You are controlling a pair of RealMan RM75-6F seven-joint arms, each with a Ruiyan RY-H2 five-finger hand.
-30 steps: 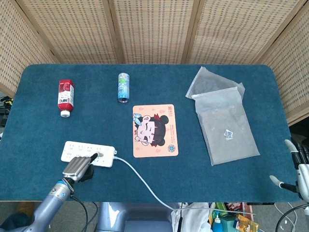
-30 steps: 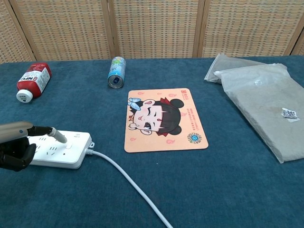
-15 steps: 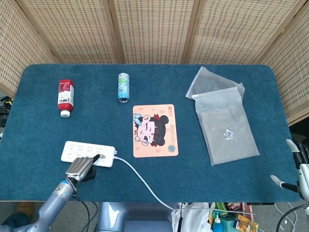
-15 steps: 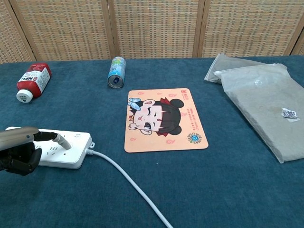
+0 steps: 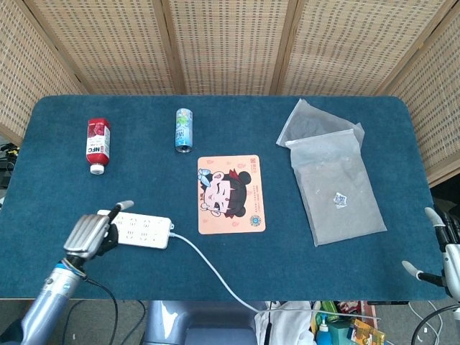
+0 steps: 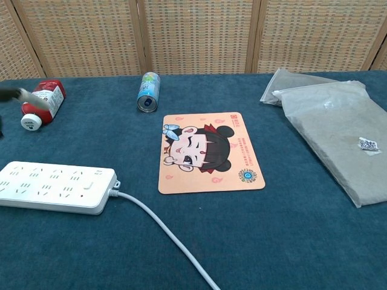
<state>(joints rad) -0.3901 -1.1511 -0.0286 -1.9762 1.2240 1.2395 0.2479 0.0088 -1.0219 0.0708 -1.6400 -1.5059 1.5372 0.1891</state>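
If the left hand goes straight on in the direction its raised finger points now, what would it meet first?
Probably nothing soon. The left hand sits at the left end of the power strip, and its finger points up-right, passing above the strip. Farther along lies the blue can, but depth is unclear.
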